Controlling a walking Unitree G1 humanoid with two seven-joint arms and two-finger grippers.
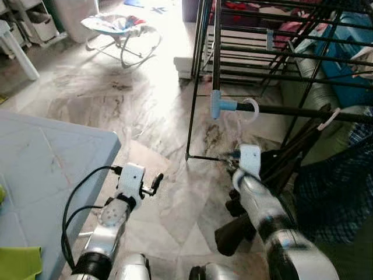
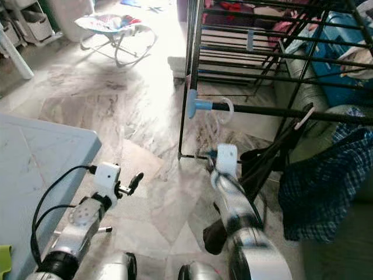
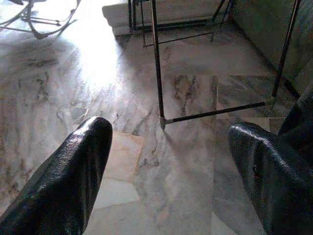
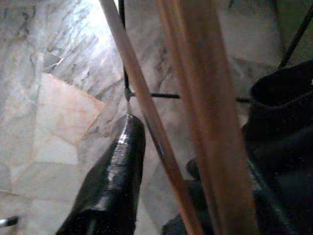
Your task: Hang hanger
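A black drying rack stands ahead on the right. Its front rail ends in a blue cap, and a white hook sits over the rail beside that cap. My right gripper is low, just under this rail end by the rack's foot. In the right wrist view the wooden hanger runs between the black fingers, which are open. A dark garment droops under that arm. My left gripper hovers open over the floor with nothing between its fingers.
A pale blue table fills the left, with a green cloth on its near corner. A plaid garment hangs from another white hook at the right. A baby bouncer stands far back. Marble floor lies between the table and the rack.
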